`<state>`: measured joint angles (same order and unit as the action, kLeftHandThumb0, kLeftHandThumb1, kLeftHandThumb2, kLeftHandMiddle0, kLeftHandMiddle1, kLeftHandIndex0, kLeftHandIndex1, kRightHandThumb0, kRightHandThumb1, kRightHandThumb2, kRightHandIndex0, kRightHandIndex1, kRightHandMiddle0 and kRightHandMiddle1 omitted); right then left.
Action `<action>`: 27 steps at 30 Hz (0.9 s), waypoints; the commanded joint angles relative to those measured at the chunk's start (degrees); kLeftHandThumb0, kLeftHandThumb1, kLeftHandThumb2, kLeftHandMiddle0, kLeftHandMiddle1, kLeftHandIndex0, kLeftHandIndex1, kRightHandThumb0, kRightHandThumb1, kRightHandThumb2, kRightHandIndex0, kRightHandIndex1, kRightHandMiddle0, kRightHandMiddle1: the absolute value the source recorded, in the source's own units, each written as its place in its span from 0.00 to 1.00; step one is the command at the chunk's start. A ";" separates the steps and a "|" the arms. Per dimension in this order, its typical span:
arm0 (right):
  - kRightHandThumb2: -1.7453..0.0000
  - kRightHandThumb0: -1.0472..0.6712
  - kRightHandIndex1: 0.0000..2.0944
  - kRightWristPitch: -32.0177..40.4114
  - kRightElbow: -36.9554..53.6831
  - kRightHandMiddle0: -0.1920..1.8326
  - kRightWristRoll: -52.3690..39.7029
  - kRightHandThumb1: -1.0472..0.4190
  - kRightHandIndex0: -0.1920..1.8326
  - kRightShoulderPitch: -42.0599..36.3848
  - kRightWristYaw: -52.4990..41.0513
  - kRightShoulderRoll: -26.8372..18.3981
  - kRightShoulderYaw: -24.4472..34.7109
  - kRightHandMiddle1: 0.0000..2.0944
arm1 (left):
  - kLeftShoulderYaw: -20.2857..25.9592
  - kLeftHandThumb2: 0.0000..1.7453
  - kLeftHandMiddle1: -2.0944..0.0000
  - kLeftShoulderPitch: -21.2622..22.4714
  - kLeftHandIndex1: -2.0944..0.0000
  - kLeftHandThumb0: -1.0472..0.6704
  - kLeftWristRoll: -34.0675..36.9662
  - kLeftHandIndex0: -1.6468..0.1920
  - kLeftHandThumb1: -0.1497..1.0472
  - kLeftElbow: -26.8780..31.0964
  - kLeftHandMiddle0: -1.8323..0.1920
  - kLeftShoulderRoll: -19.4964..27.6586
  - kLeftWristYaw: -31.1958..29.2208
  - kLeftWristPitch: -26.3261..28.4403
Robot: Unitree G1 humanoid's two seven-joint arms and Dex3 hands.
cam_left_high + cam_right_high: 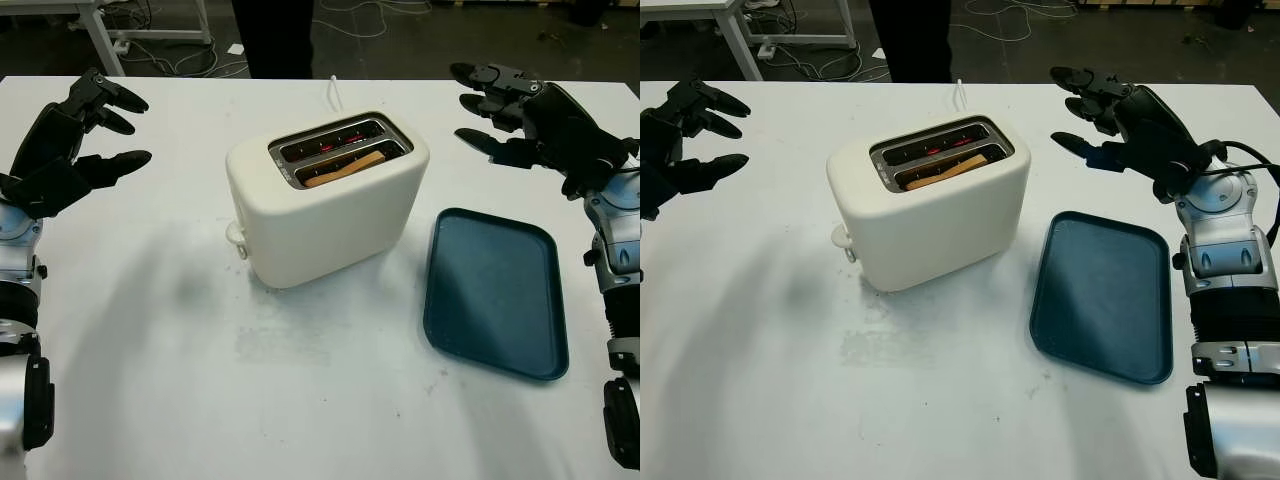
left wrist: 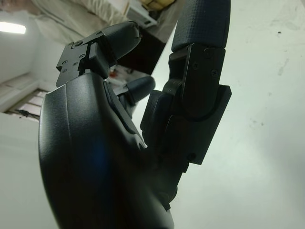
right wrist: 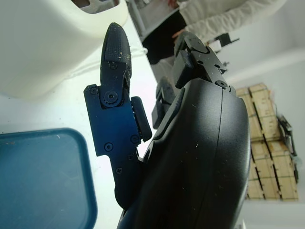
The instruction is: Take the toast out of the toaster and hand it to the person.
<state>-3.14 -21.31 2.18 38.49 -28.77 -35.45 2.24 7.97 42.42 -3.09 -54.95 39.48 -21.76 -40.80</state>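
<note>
A: Where's the toast [image 1: 343, 168]?
B: In the toaster [image 1: 325, 200] mid-counter, nearer slot, lying lengthwise along it.
A: Which hand's closer?
B: Right hand [image 1: 1118, 120], probably; left hand [image 1: 70, 140] is near the left edge. Both open, holding nothing.

The toaster [image 1: 325, 200] stands at the centre of the table [image 1: 180, 380], with the toast [image 1: 344, 167] in its nearer slot. The tray [image 1: 495, 290] lies right of it, just beside. The left hand [image 1: 70, 140] hovers at the left edge, the right hand [image 1: 525, 115] at upper right. A person [image 1: 275, 35] stands behind the table, top centre.
</note>
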 commanded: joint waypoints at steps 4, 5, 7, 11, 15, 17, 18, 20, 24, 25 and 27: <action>0.79 0.27 0.01 -0.61 0.26 0.24 0.30 0.09 0.24 0.14 0.47 0.23 0.05 0.01 | -0.43 0.22 0.29 -0.29 0.37 0.00 -0.64 0.90 0.89 -0.27 0.91 0.30 1.36 -1.55; 0.79 0.27 0.01 -0.65 0.25 0.25 0.40 0.09 0.25 0.11 0.50 0.20 -0.01 0.01 | -0.47 0.22 0.29 -0.26 0.37 0.00 -0.56 0.90 0.89 -0.24 0.91 0.27 1.36 -1.35; 0.79 0.27 0.01 -1.03 -0.03 0.25 0.64 0.09 0.25 0.02 0.54 0.13 -0.16 0.01 | -0.37 0.21 0.29 -0.16 0.36 0.00 -0.03 0.90 0.89 -0.17 0.91 0.14 0.87 -0.59; 0.79 0.27 0.01 -2.08 -0.89 0.25 0.60 0.09 0.25 0.04 0.38 0.25 -0.04 0.01 | -0.25 0.20 0.29 0.06 0.36 0.00 0.30 0.90 0.89 -0.23 0.91 0.12 0.51 -0.31; 0.79 0.24 0.01 -1.81 0.06 0.25 -0.16 0.09 0.25 -0.13 -0.05 0.16 0.56 0.01 | -0.21 0.21 0.29 0.33 0.36 0.00 0.45 0.90 0.89 -0.26 0.91 0.20 0.21 -0.11; 0.79 0.24 0.01 -2.04 0.49 0.25 -0.57 0.09 0.25 -0.12 -0.45 -0.01 0.81 0.00 | -0.37 0.21 0.29 0.51 0.36 0.00 0.04 0.90 0.89 -0.08 0.91 0.20 0.65 -0.20; 0.79 0.24 0.01 -1.96 0.68 0.24 -0.77 0.09 0.25 -0.12 -0.62 -0.03 0.91 0.00 | -0.44 0.21 0.29 0.56 0.36 0.00 -0.16 0.90 0.89 0.05 0.91 0.19 0.91 -0.20; 0.79 0.25 0.01 -1.38 1.45 0.24 -1.36 0.09 0.24 -0.22 -0.93 0.09 1.09 0.00 | -0.48 0.20 0.29 0.65 0.36 0.00 -0.17 0.90 0.89 0.44 0.91 0.05 1.01 0.18; 0.81 0.28 0.00 -0.38 3.12 0.24 -1.77 0.09 0.24 -0.61 -0.96 0.27 0.96 0.00 | -0.65 0.20 0.29 1.17 0.36 0.00 -0.03 0.90 0.89 0.74 0.91 -0.14 0.68 0.43; 0.81 0.28 0.00 -0.20 3.45 0.24 -1.70 0.09 0.24 -0.70 -0.92 0.26 0.91 0.00 | -0.68 0.20 0.29 1.27 0.36 0.00 0.00 0.90 0.89 0.75 0.91 -0.19 0.66 0.50; 0.81 0.29 0.00 -0.42 3.69 0.23 -1.67 0.09 0.23 -0.78 -0.90 0.34 0.86 0.00 | -0.70 0.19 0.29 1.38 0.36 0.00 0.08 0.90 0.89 0.76 0.91 -0.32 0.71 0.75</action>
<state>-3.93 -18.46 0.92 38.43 -29.52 -35.43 2.91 7.66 42.80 -3.09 -54.82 39.43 -21.01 -40.58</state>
